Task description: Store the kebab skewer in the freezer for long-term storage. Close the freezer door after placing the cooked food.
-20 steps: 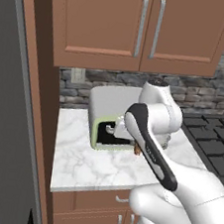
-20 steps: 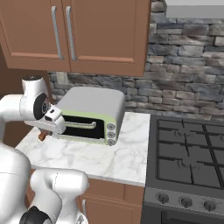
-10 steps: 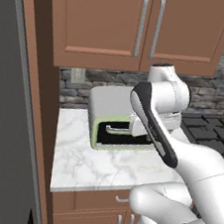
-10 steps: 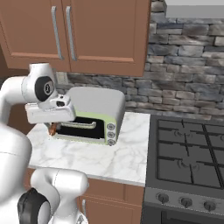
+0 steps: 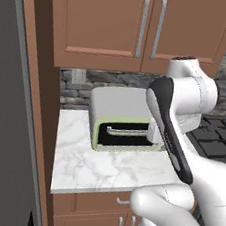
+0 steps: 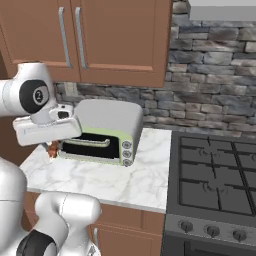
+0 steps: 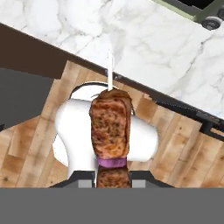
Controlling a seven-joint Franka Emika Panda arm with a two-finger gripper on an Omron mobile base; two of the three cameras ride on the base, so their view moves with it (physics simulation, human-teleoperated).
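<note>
While the gripper (image 7: 113,183) is clamped tight on the kebab skewer (image 7: 110,127), the browned meat is seen in the hand view rising straight up from between the two dark finger tips, with the thin pale stick tip poking out beyond the top chunk. Behind the skewer in that view, a wooden floor, the marble counter (image 7: 166,48) edge and a corner of the toaster oven (image 7: 202,12) are looked down on. In the right base view, a small reddish-brown bit of the skewer (image 6: 52,148) is made out just below the white hand, above the left end of the counter (image 6: 120,182) and just beside the toaster oven (image 6: 107,130). The flat grey front of the freezer (image 5: 5,121) is seen along the left side of the left base view, beside a brown panel, well apart from the held skewer. Brown wooden cabinets (image 5: 139,25) are hung above the counter, and a stove (image 6: 215,185) is set to its right.
</note>
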